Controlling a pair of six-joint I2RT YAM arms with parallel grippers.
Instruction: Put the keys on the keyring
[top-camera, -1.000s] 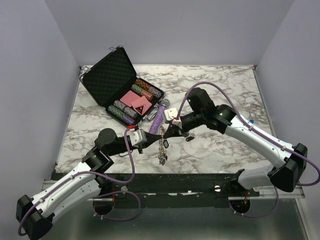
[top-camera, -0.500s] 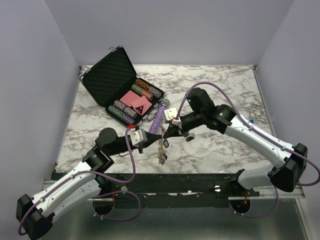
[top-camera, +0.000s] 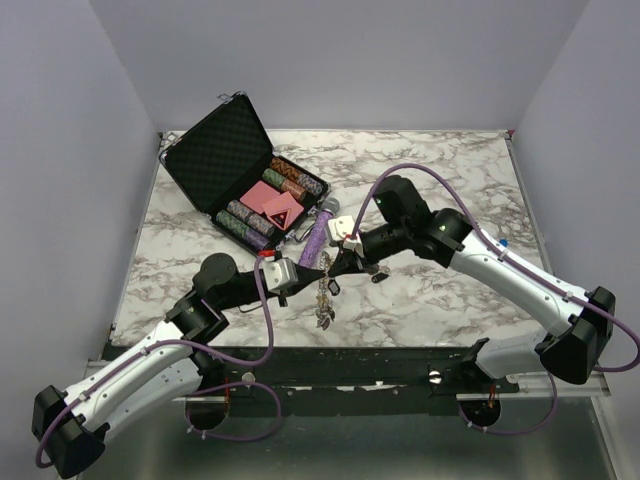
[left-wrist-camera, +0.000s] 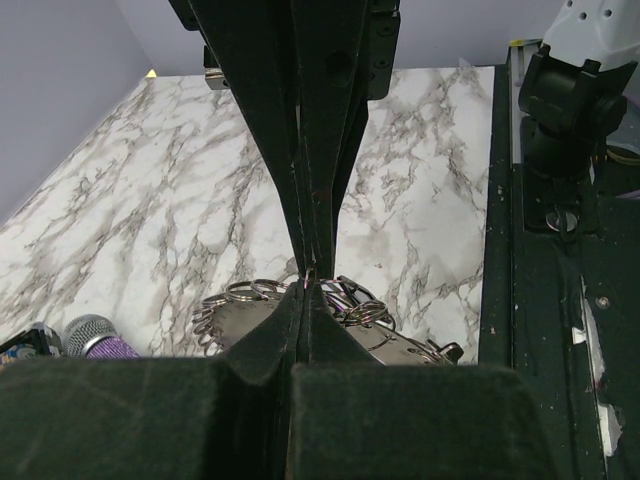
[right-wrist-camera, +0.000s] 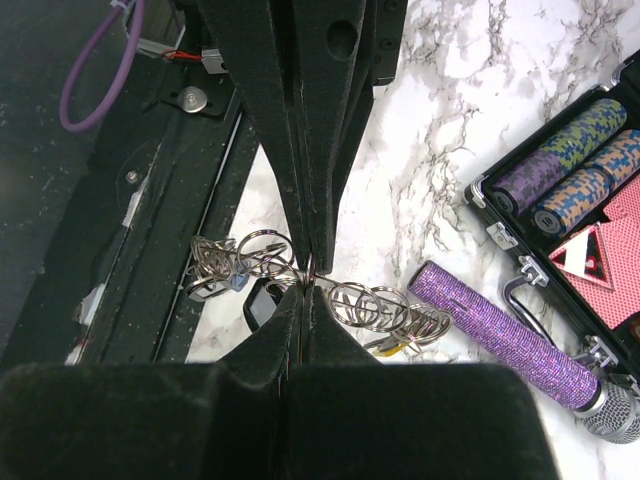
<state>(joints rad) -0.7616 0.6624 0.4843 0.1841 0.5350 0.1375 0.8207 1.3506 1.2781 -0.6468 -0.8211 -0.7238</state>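
Note:
The keyring (top-camera: 325, 272) is held up over the front middle of the table, with both grippers meeting at it. My left gripper (top-camera: 314, 270) is shut on its wire from the left and my right gripper (top-camera: 333, 264) is shut on it from the right. Keys (top-camera: 325, 305) dangle in a bunch below the ring. In the left wrist view my left gripper (left-wrist-camera: 308, 276) pinches the thin wire, with small split rings (left-wrist-camera: 240, 298) to either side. In the right wrist view my right gripper (right-wrist-camera: 309, 272) clamps the wire among rings (right-wrist-camera: 372, 304) and a black key head (right-wrist-camera: 262, 302). A small dark key (top-camera: 379, 277) lies loose on the marble.
An open black case (top-camera: 222, 160) with poker chips and pink cards stands at the back left. A purple glittery tube (top-camera: 320, 236) lies just behind the grippers, also in the right wrist view (right-wrist-camera: 505, 335). The table's dark front rail (top-camera: 330, 355) runs in front of the keys.
The left arm's elbow has shifted slightly. Both grippers stay shut on the keyring at the same spot.

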